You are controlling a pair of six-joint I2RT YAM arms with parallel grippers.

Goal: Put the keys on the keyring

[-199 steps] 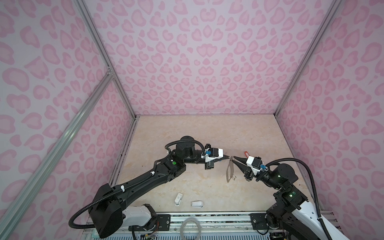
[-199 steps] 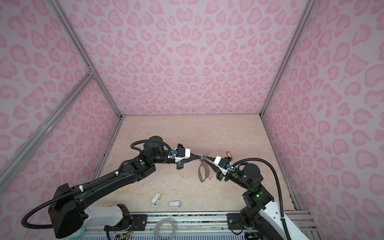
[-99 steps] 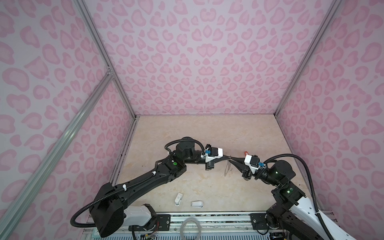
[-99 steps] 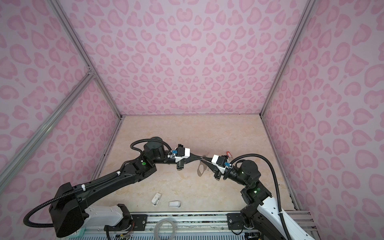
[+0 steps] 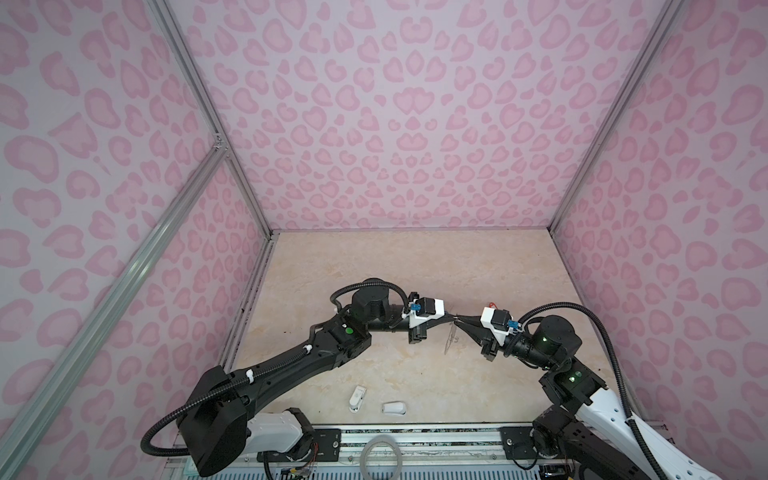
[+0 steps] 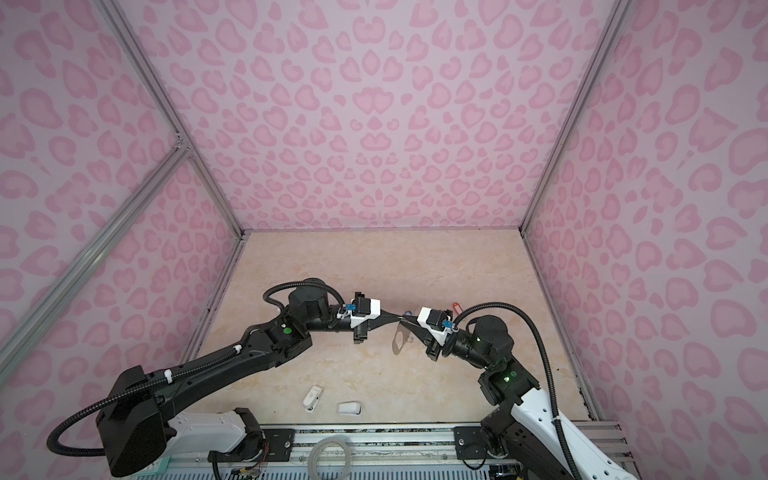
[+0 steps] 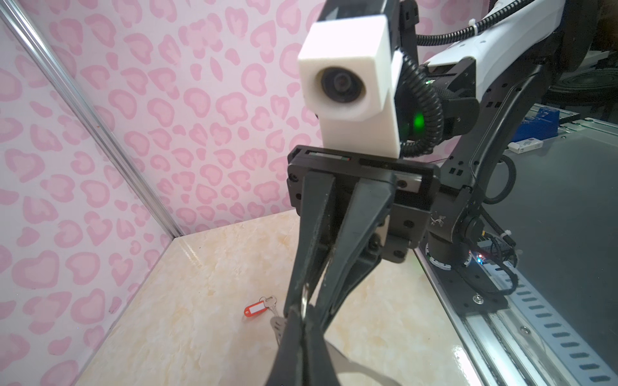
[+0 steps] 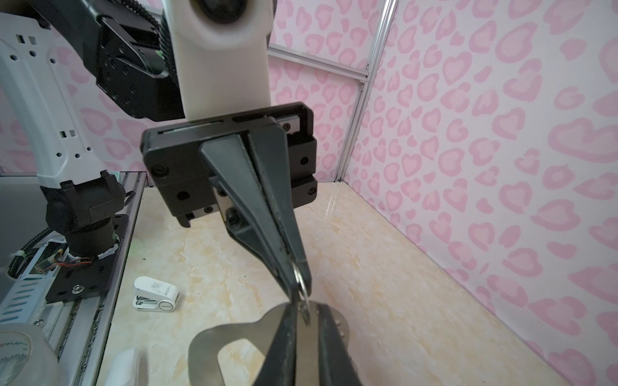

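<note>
Right wrist, left gripper (image 8: 300,287) pinching keyring (image 8: 202,361)

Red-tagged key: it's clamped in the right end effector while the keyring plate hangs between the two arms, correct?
Not quite. The red-tagged key lies loose on the table, in neither end effector, as the left wrist view shows. The left end effector and right end effector meet at the top of the keyring plate, which does hang between the two arms.
</note>
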